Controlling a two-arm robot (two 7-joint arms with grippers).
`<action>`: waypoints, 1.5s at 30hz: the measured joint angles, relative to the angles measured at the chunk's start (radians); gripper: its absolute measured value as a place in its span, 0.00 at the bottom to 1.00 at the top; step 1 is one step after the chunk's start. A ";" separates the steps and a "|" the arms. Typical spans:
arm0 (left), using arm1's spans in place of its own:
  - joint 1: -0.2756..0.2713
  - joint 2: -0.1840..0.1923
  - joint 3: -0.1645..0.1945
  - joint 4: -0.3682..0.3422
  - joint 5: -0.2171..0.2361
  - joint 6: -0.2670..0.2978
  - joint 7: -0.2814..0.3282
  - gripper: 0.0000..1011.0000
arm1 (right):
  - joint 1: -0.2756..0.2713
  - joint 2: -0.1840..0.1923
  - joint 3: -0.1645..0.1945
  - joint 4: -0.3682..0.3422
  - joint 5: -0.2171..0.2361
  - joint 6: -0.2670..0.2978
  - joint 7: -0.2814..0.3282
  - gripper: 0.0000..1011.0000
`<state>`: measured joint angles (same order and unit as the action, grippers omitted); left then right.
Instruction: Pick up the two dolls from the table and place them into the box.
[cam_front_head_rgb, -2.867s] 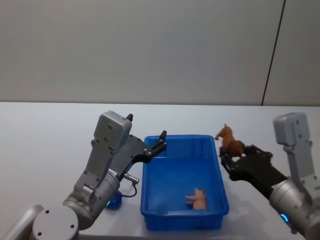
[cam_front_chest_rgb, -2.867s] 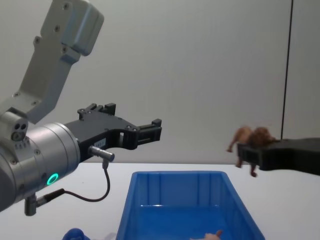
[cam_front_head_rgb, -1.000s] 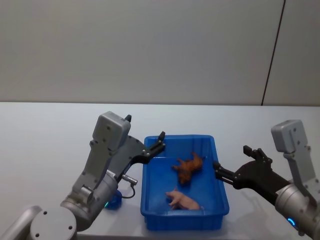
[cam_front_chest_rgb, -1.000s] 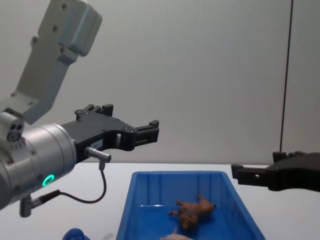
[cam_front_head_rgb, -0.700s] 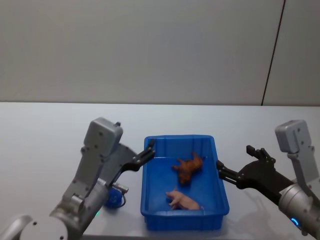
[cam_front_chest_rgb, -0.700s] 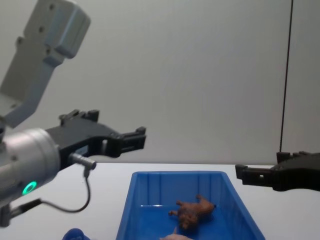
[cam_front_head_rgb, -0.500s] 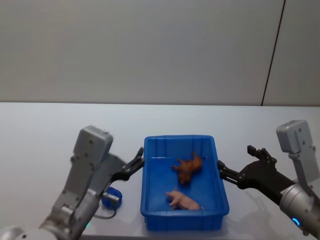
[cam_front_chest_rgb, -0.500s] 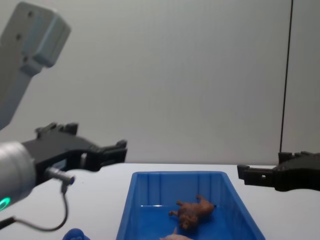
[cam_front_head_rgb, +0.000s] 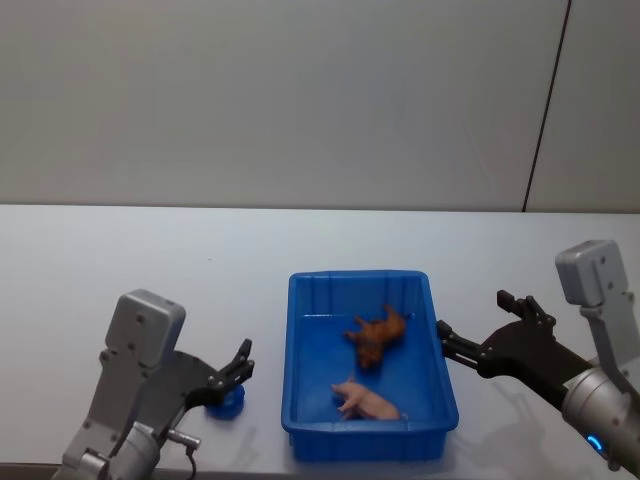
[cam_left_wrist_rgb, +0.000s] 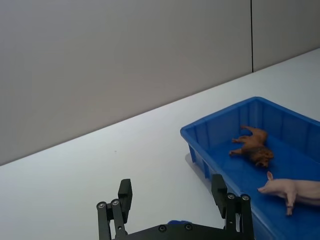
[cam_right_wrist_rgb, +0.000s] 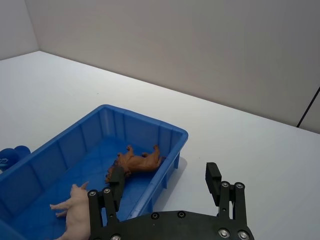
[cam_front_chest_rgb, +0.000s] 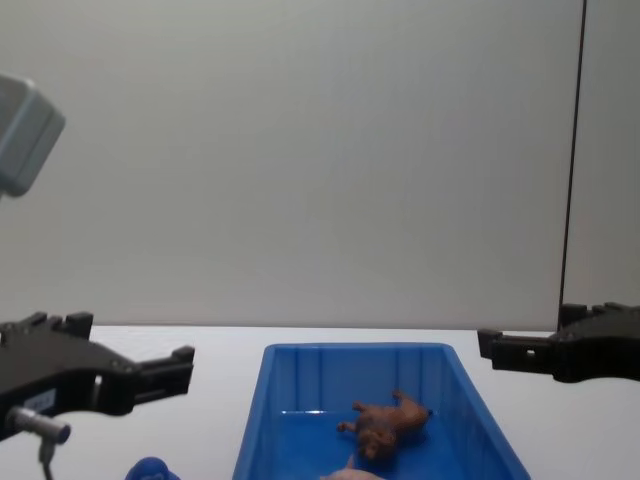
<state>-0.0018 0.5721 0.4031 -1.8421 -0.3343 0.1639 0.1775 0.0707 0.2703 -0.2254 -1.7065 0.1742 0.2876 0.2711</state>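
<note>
Left gripper (cam_front_head_rgb: 232, 372) — spread wide, empty — hovers right over the blue toy (cam_front_head_rgb: 226, 402) beside the box (cam_front_head_rgb: 365, 440); right gripper (cam_front_head_rgb: 468, 312) idles opposite, spread too.

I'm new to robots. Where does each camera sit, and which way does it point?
Head: high, facing forward and down onto the table and box; left gripper near the blue toy, right gripper beside the box.
Chest: lower, facing level across the table toward the wall; both grippers enter from the sides.
Left wrist: on the left arm, looking past its open fingers toward the box.
Right wrist: on the right arm, past its open fingers into the box.
Shared: all four see the brown doll in the box.
</note>
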 joint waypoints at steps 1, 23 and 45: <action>0.004 0.005 -0.004 0.004 -0.007 0.000 -0.008 0.99 | 0.000 0.000 0.000 0.000 0.000 0.000 0.000 0.99; -0.067 -0.019 -0.035 0.226 -0.075 -0.094 -0.284 0.99 | 0.000 0.002 0.001 0.001 0.001 -0.001 0.001 0.99; -0.135 -0.046 -0.054 0.387 -0.108 -0.062 -0.445 0.99 | 0.000 0.002 0.001 0.001 0.001 -0.001 0.001 0.99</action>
<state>-0.1365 0.5258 0.3495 -1.4546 -0.4427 0.1017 -0.2679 0.0707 0.2719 -0.2242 -1.7058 0.1747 0.2864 0.2721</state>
